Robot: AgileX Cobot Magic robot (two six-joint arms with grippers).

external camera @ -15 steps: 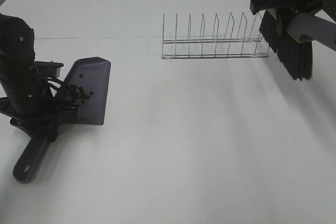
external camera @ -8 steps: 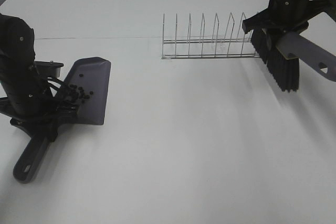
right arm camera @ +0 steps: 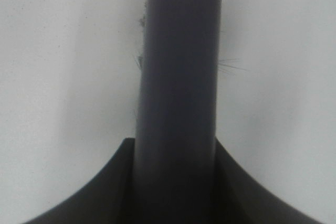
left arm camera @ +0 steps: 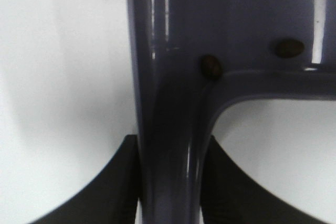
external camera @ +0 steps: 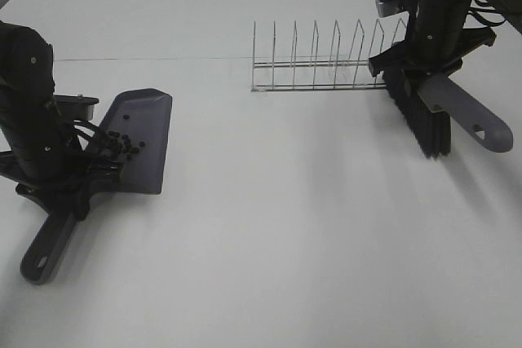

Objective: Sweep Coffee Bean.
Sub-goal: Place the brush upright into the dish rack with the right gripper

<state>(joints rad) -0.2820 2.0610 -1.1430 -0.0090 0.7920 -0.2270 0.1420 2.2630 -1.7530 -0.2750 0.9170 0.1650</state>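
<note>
The left pincer (external camera: 64,185) is seen clamped hard on the handle of the dustpan (external camera: 143,140), one finger pressed to each side of the stem. The pan is laid flat on the white table (external camera: 285,242), its blade spread out just ahead of that pincer and its handle end trailing behind it. The coffee beans (external camera: 122,143) are gathered inside the pan, a dark little cluster close in front of the pincer, near where the handle meets the blade. In the left wrist view two beans (left arm camera: 211,66) are caught right at that junction, just beyond the fingertips (left arm camera: 131,182).

Well apart from all that, the right pincer (external camera: 428,67) is clenched on the grey handle of the brush (external camera: 426,124). The bristles are hung below the pincer and the handle's free end is angled out and down away from it. The bristle tips appear to be at the table surface, though contact cannot be confirmed from this height. A wire rack (external camera: 318,67) is stood just beside the right pincer, on the side facing the left one. In the right wrist view the handle (right arm camera: 178,77) is gripped squarely between both fingers.
</note>
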